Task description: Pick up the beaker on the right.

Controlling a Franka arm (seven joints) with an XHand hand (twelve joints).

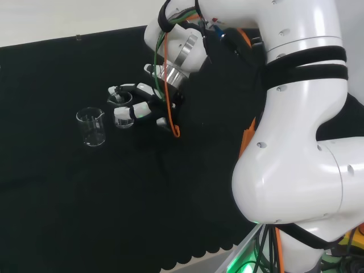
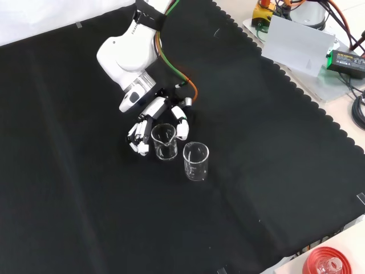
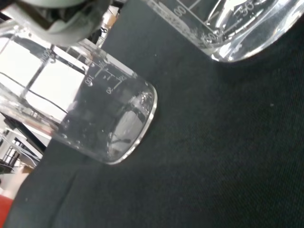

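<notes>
The hand [image 2: 149,127] curls around 1 beaker [image 2: 164,141] (rim half-hidden in the head view); the second beaker [image 2: 196,161] stands beside it.

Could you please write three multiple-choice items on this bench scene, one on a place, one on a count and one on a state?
1. In the front view, where is the black and white hand?
A. Around the upper-left clear glass beaker
B. Over the red ring
C. On bare cloth at the bottom edge

2. How many clear glass beakers stand on the black cloth in the front view?
A. One
B. Two
C. Four

3. How does the other clear glass beaker stand?
A. Tipped on its side
B. Upside down
C. Upright, free of the hand

Answers: 1 A, its fingers curl either side of that beaker. 2 B, two show side by side. 3 C, its open mouth faces up, apart from the hand.
</notes>
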